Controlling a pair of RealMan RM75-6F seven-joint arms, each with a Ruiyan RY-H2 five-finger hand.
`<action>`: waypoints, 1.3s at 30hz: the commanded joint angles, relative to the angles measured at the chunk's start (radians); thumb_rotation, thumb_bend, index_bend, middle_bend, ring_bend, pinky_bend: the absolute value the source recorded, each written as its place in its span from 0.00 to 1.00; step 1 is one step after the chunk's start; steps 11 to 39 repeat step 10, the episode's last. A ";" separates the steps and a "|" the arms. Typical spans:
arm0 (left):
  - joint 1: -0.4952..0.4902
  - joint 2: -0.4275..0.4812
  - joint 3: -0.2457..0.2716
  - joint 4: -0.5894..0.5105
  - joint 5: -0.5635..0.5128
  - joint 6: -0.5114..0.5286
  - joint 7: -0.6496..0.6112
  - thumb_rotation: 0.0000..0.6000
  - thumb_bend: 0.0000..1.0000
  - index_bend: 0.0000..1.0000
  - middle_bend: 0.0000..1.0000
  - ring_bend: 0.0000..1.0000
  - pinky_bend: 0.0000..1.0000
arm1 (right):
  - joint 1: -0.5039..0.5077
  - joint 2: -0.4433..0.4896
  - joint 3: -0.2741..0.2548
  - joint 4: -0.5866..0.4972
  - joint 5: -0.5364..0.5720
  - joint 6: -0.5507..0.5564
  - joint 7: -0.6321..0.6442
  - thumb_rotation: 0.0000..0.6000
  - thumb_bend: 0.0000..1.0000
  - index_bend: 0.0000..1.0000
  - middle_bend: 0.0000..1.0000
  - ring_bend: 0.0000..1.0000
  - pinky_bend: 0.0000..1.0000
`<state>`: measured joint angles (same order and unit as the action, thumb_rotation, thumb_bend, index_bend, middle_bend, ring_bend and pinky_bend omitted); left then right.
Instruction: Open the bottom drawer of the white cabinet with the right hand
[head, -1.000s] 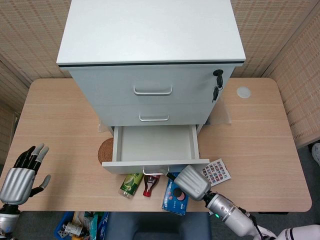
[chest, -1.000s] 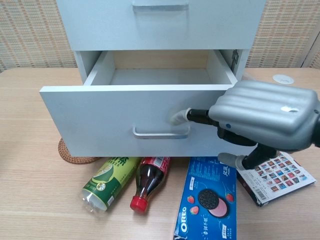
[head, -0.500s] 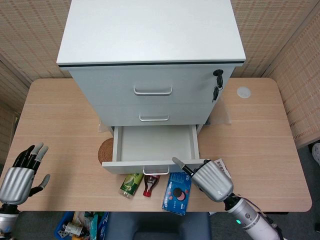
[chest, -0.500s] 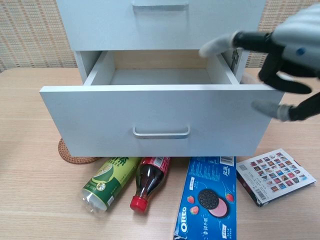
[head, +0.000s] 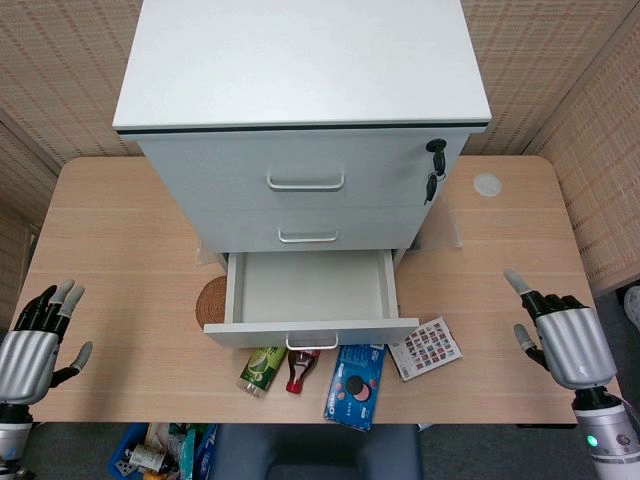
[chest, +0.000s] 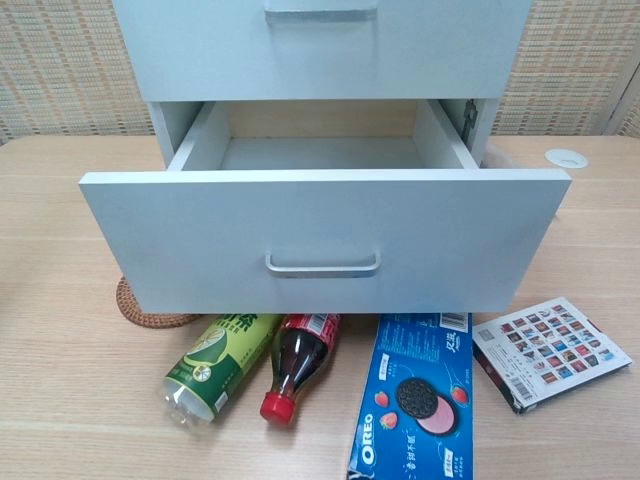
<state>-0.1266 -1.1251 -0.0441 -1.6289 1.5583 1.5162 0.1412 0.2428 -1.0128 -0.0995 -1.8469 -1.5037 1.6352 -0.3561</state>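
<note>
Woven beige wall panels surround a light wooden table on which the white cabinet stands. Its bottom drawer is pulled out toward the near table edge, the empty tray exposed and the front panel with its metal handle facing the chest camera. The two drawers above it are closed.

Step in hand: judged from the drawer's position, the opening pull is complete and the hand is clear of the work. No further pull appears necessary; the next move calls only for holding the arms clear, since small items lie just in front of the drawer face: a green bottle, a cola bottle, a blue cookie box and a printed card pack.

Right hand: positioned near the right table edge, well apart from the drawer, back of the hand up, index finger and thumb extended, the other fingers curled, holding nothing. It shows in the head view only.

Left hand: at the left table edge, fingers spread, empty, well apart from the cabinet.
</note>
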 joint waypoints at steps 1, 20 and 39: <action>0.003 -0.001 0.002 -0.004 0.000 0.002 0.009 1.00 0.34 0.02 0.00 0.02 0.13 | -0.071 -0.024 0.012 0.101 0.048 0.018 0.092 1.00 0.25 0.09 0.18 0.21 0.25; 0.009 -0.001 0.011 -0.031 0.005 0.001 0.035 1.00 0.34 0.02 0.00 0.02 0.13 | -0.140 -0.073 0.020 0.201 0.080 -0.008 0.177 1.00 0.20 0.01 0.08 0.08 0.10; 0.009 -0.001 0.011 -0.031 0.005 0.001 0.035 1.00 0.34 0.02 0.00 0.02 0.13 | -0.140 -0.073 0.020 0.201 0.080 -0.008 0.177 1.00 0.20 0.01 0.08 0.08 0.10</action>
